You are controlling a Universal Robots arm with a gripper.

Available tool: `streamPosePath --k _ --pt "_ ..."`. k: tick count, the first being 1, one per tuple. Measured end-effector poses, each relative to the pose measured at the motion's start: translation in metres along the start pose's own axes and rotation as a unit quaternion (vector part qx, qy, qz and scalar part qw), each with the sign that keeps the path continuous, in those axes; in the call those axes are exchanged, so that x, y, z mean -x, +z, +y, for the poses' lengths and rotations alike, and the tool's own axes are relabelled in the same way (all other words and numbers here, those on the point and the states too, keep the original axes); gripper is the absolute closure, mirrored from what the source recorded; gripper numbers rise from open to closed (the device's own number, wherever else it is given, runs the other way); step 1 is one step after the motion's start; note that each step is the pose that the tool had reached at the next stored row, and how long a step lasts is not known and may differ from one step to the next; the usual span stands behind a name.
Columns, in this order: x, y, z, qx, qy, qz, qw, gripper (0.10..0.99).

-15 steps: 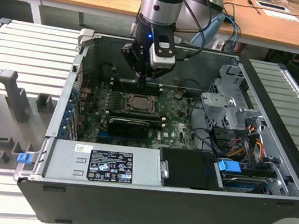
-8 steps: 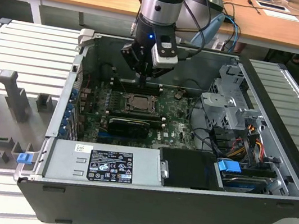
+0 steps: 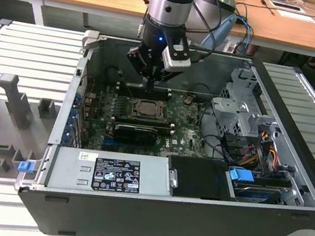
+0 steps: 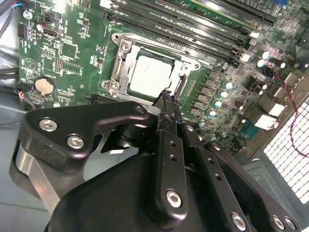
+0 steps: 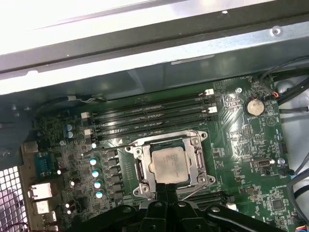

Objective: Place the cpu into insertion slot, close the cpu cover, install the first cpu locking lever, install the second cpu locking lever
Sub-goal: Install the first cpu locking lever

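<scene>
One slip of the gripper (image 4: pixel 167 98), fingers (image 4: pixel 167 140) pressed together at the far rim of the cpu cover (image 4: pixel 119 67), may scrape the cpu (image 4: pixel 150 76).

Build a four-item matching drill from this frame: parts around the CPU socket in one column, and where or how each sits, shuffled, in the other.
Things
1. tan-silver square cpu chip
2. dark-silver metal cpu cover frame
3. round silver coin cell
4. black gripper

Place or state
A. fingertips together, right at the frame's edge
B. lying flat around the chip
C. showing through a square window
D. on the green circuit board, apart from the chip

Pairs: 1-C, 2-B, 3-D, 4-A
</scene>
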State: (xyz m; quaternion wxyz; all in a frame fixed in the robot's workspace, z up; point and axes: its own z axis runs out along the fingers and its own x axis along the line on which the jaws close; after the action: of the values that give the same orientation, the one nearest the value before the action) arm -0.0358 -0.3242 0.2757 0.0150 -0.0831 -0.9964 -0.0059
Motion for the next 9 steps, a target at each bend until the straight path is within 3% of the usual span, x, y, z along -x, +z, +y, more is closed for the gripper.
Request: streamPosePath --k 6,9 --pt "0.0 0.0001 0.0001 0.0002 -0.051 0.0007 0.9987 0.98" --pt "0.0 0.0002 0.0 0.0006 -0.078 -0.0019 0.997 0.98"
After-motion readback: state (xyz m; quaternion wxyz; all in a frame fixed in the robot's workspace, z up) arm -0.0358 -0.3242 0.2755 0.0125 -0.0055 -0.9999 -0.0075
